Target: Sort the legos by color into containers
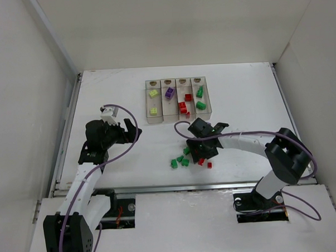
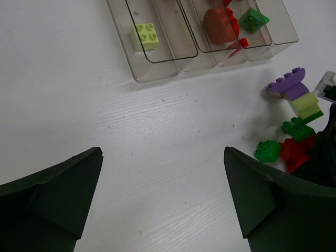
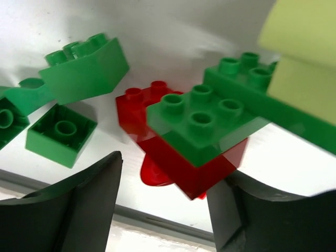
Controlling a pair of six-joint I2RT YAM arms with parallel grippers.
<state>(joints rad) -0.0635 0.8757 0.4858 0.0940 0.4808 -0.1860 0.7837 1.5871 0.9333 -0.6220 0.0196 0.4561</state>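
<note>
The containers (image 1: 179, 117) stand in a row at the back and hold yellow-green (image 1: 153, 93), purple (image 1: 169, 93), red (image 1: 184, 107) and green (image 1: 200, 105) legos, one colour to each. Loose green (image 1: 174, 163) and red (image 1: 209, 165) legos lie near the front edge. My right gripper (image 1: 201, 153) is low over this pile. In the right wrist view it (image 3: 165, 178) is open around a green brick (image 3: 202, 123) stacked on a red brick (image 3: 178, 163); the left finger is apart from it. My left gripper (image 1: 136, 129) is open and empty (image 2: 163, 157) over bare table.
In the left wrist view the containers' near ends (image 2: 157, 73) are at the top, and purple (image 2: 287, 83), pale yellow (image 2: 305, 102), green (image 2: 268, 150) and red (image 2: 294, 152) bricks lie at the right. The table's grey front rail (image 3: 157, 220) runs just beyond my right fingers.
</note>
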